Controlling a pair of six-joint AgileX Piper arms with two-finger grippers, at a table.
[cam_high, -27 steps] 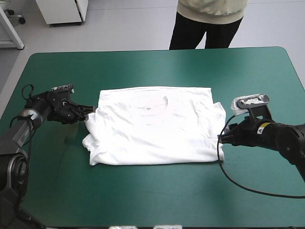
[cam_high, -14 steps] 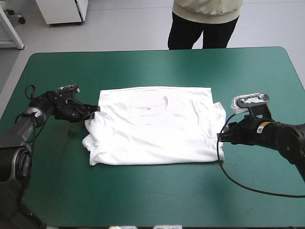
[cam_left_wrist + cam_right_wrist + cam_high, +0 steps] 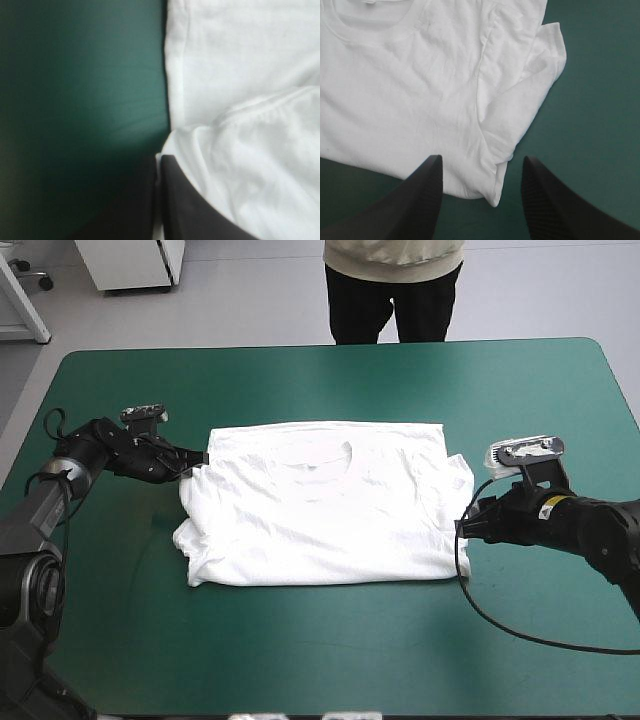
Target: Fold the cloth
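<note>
My right arm hovers high over the teal-green cover (image 3: 330, 640). My right gripper (image 3: 481, 158) has its black fingers apart, with the near right corner of the T-shirt (image 3: 320, 505) below them. My left arm reaches in low from the table's left side. My left gripper (image 3: 159, 159) is pinched on the T-shirt's left shoulder edge. The T-shirt lies flat mid-table, collar toward the far edge.

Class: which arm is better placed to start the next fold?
Left. The left end effector is shut on the T-shirt at a sleeve, so it could probably lift at once. The right end effector is open high above the loose hem corner.
</note>
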